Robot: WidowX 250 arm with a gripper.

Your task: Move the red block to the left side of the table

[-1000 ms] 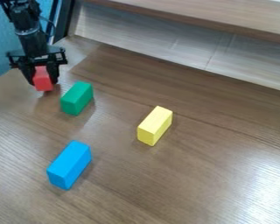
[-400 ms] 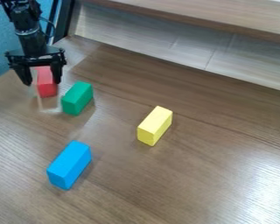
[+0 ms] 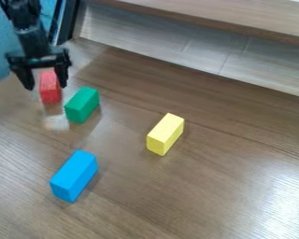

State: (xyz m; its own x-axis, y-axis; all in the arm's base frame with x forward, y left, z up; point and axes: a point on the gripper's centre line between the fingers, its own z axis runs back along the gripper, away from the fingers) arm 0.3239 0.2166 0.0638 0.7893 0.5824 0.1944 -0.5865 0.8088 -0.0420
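At the upper left of the wooden table [image 3: 195, 186], my gripper [image 3: 47, 86] stands open, its two fingers apart with the red block between or just behind them. The red block [image 3: 50, 88] rests on the table near the left edge, its upper end partly behind the gripper's body. A gap shows between the block and the left finger; whether the right finger touches it I cannot tell.
A green block [image 3: 82, 104] lies just right of the red one. Farther off are a yellow block [image 3: 165, 134] near the middle and a blue block [image 3: 74, 175] at the lower left. A raised wooden ledge [image 3: 208, 21] runs along the back.
The gripper has opened from around the red block. The block now lies slightly lower in view than a second ago, while the other blocks have stayed put.
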